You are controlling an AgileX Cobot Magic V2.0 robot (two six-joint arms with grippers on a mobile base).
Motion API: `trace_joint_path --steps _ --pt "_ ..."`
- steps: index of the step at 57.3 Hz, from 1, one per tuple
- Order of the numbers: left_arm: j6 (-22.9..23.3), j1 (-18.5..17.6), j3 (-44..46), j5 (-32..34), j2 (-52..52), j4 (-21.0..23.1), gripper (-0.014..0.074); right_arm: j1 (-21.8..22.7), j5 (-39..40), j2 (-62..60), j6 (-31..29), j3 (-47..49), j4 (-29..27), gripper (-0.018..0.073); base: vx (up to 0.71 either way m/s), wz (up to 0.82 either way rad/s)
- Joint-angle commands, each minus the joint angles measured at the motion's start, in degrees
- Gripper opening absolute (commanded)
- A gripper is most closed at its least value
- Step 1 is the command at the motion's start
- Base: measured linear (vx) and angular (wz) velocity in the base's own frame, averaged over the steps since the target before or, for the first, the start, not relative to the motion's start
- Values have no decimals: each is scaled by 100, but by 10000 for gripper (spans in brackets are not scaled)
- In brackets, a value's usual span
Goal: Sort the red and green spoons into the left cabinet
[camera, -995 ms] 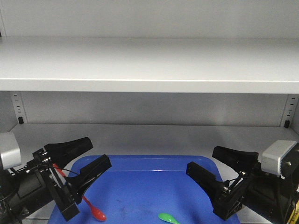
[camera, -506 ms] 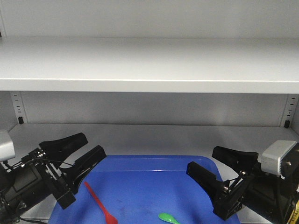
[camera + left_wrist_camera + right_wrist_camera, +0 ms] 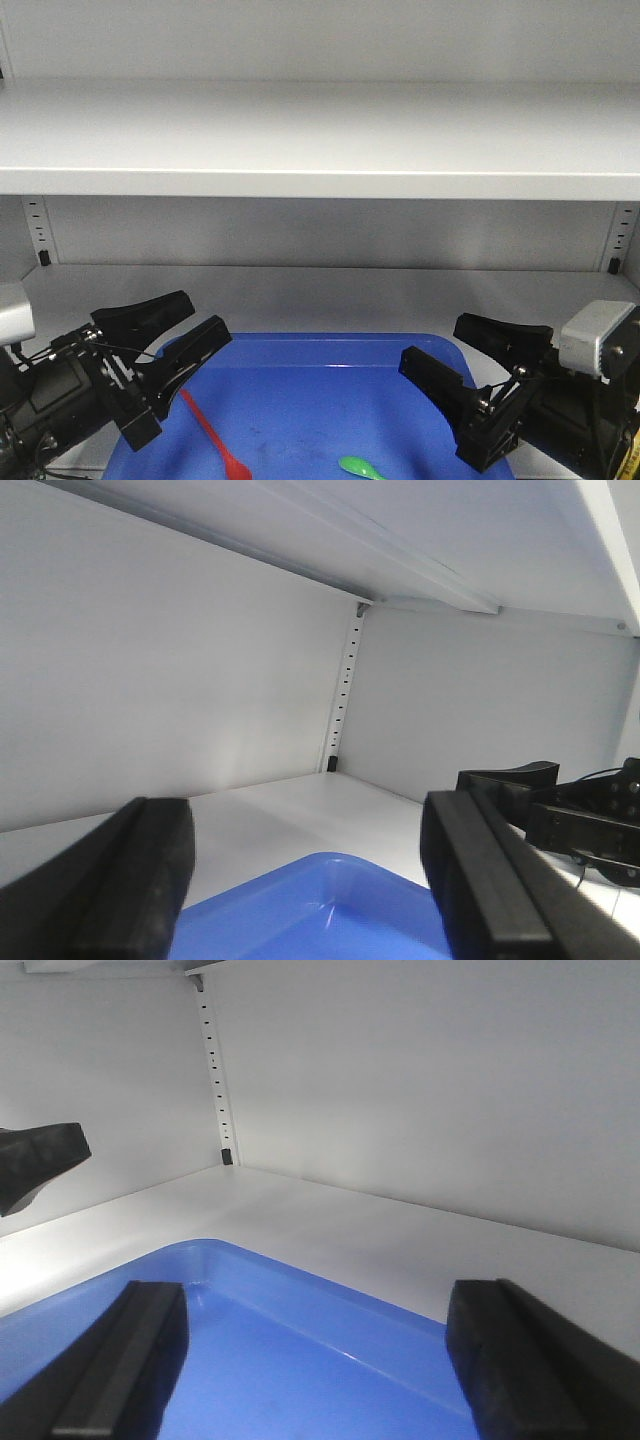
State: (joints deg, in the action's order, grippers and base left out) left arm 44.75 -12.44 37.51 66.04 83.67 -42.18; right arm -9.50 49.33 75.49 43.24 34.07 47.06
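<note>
Blue plastic tray [image 3: 330,345] sits on the bottom shelf of the pale grey cabinet [image 3: 320,140], with both spoons lying in it. The red spoon [image 3: 213,437] lies slanted near the tray's left side, just beside the left gripper [image 3: 190,322]; the green spoon [image 3: 360,467] is at the front edge. Both arms come in low from the sides, tilted up toward the back wall. Left claw is spread wide, holding nothing. Right gripper [image 3: 455,345] is the same, fingers well apart and empty.
</note>
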Motion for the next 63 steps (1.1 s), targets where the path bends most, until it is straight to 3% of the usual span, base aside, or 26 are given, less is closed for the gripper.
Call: trace_joint_path --steps 1,14,28,36,41,51,57,63 --pt "47 -21 169 1274 -149 251 575 17 379 -122 7 177 -239 571 0 0" --pt "47 -21 116 1082 -122 274 575 17 379 -122 7 177 -239 571 0 0" --pt "8 -21 -1007 858 -929 1343 575 17 384 -122 7 177 -239 571 0 0" --pt "8 -21 -1592 -709 -2075 1994 556 17 384 -122 7 177 -239 571 0 0" --pt "-5 -21 -1651 -1915 -2828 2101 521 17 384 -122 7 177 -239 571 0 0" --pt "-44 -21 -1720 -4209 -4117 2427 373 17 384 -122 7 177 -239 571 0 0" --pt "-337 -21 -1961 -5213 -4822 3197 251 17 384 -122 7 177 -239 571 0 0" --pt "-1224 0 -2376 -5722 -5534 4218 102 17 384 -122 7 177 -239 571 0 0"
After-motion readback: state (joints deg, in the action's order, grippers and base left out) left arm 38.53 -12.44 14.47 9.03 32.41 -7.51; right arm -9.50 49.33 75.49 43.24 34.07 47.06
